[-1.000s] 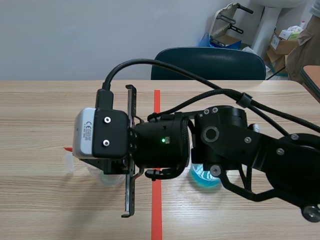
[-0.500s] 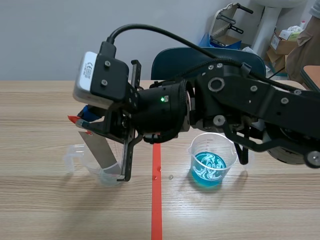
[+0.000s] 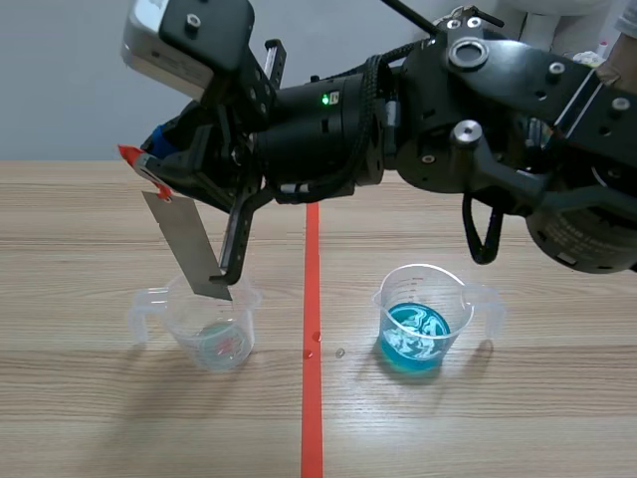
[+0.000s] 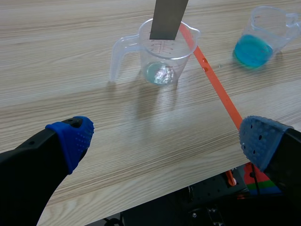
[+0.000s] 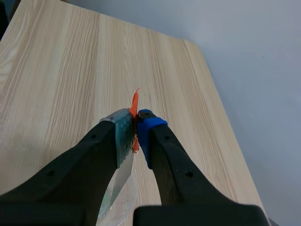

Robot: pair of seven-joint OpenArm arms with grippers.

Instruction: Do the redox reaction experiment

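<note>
Over beaker (image 3: pixel 211 337), strip (image 3: pixel 189 249) in right gripper (image 5: pixel 136 128)

no legible txt or nos.

A pale wood-grain counter (image 3: pixel 80 418) with fine brown streaks carries an orange-red tape line (image 3: pixel 312 418). One clear plastic beaker (image 3: pixel 430 284) holds bright blue liquid (image 3: pixel 415 337) with white swirls. The other clear beaker (image 3: pixel 149 309) shows only a faint blue-green tint at its base. A dull silver-grey metal strip (image 3: pixel 189 249) bears an orange-red tag (image 3: pixel 134 159) at its upper end. The right arm (image 3: pixel 498 100) is black, with a small green light (image 3: pixel 324 99) and a light grey camera housing (image 3: pixel 149 45). The left gripper (image 4: pixel 164 136) is black with vivid blue pads (image 4: pixel 73 139), dotted all over. The wall (image 3: pixel 60 80) is plain grey.
</note>
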